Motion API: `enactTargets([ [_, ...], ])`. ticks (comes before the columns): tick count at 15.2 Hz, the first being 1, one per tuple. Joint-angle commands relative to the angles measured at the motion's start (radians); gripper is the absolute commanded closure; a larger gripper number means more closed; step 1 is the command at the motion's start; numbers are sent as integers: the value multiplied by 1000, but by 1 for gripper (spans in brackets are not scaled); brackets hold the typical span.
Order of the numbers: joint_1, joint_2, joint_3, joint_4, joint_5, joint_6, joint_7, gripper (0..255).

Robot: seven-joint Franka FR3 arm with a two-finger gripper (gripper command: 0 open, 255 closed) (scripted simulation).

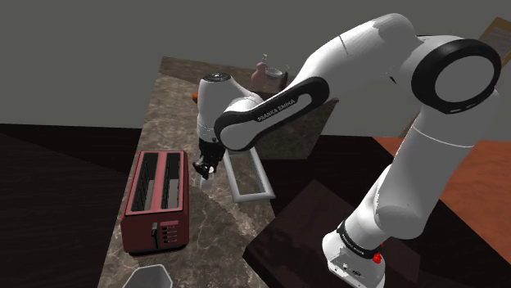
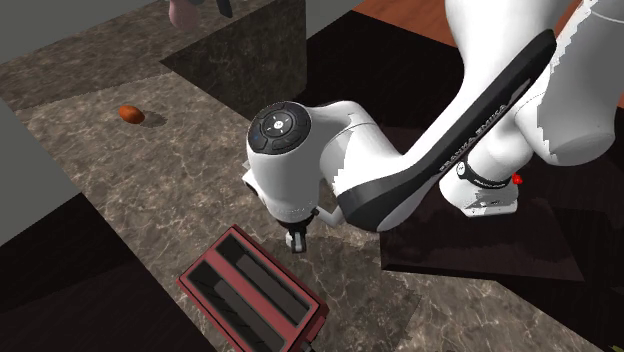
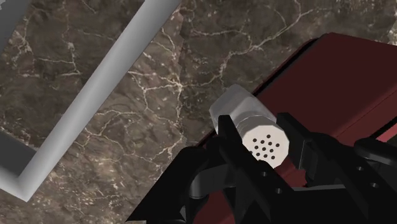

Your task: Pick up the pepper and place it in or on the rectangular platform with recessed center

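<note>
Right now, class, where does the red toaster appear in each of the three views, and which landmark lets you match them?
Shoulder view: the red toaster sits at lower left.
Second exterior view: the toaster is at the bottom edge, left of centre.
Wrist view: the toaster is the dark red surface just beyond the gripper.
Shared landmark: the gripper, shut on the pepper shaker, beside the toaster each time.
</note>
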Motion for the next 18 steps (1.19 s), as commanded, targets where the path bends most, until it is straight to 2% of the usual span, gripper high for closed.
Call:
enactTargets([
  [1,-2,-19,3,9,11,-27,-8,255],
  [4,-4,-41,5,20,24,-58,-17,255],
  [11,-101,-144,-67,-63,68,-66,-214,255],
  [18,-189,-199,-157,-90,81,-89,-401,255],
])
